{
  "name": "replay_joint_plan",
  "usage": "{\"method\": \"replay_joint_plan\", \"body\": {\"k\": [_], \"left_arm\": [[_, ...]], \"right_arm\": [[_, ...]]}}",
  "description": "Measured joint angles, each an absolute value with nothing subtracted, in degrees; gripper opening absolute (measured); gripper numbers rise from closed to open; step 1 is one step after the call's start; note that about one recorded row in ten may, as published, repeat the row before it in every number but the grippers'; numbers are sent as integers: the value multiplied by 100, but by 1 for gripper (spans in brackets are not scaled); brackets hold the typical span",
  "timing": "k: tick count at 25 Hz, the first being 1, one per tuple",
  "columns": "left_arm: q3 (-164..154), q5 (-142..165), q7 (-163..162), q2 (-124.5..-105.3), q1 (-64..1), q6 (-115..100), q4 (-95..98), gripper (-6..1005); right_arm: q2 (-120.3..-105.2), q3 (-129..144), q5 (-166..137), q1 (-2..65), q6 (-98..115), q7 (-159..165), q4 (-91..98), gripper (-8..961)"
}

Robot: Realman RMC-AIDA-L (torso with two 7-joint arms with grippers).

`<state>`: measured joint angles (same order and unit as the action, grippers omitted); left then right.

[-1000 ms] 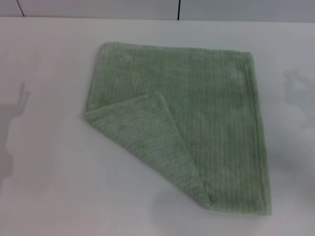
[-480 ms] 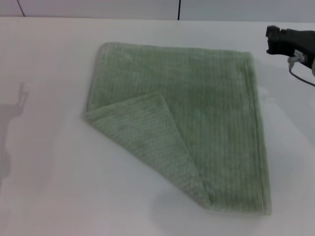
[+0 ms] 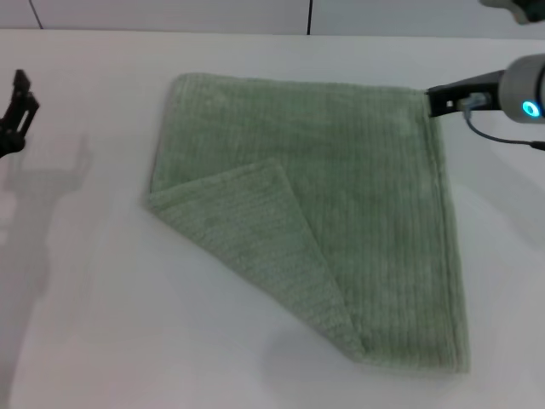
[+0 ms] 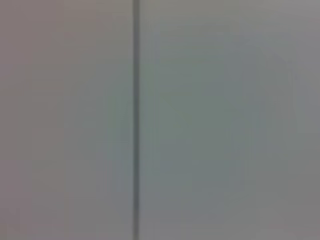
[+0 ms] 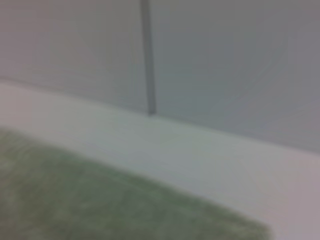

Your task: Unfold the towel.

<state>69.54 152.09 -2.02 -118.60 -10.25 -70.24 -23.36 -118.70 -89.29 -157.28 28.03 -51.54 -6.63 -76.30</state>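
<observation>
The towel point(image 3: 341, 204) lies flat in the middle of the white counter point(image 3: 102, 324), its near-left corner folded diagonally over onto the body as a triangular flap whose tip points toward the centre. To open it cleanly, I judge the flap's tip should be pinched and drawn back out toward the near-left while the far-right corner is held down, so the cloth does not slide. The right pincer point(image 3: 438, 100) hovers at that far-right corner; whether it is released or clenched I cannot tell. The left pincer point(image 3: 19, 106) hangs well apart, off the towel's left side, apparently released. The counter is smooth and pale. Behind it stands a grey panelled wall point(image 5: 225, 65) with a dark vertical seam point(image 5: 147, 60).
</observation>
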Motion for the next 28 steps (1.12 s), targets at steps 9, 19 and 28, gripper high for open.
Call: {"method": "replay_joint_plan", "body": {"k": [9,19,28], "left_arm": [[6432,15314,-239,-11772,-1072,-6747,-2860,850],[6471,16535,-168,-10808,-1007,587,-8122,849],[7015,16482,1813,-11778,-1018,4162,-9926,849]], "right_arm": [[-11866,-9046,-15764,3174,-5326,-720,-7322,-2],[-11860,-9151,-15773,3258,-5332,-843,-7208,0],[-11859,-9140,-15777,3688,-5436,-908,-6473,-1]]}}
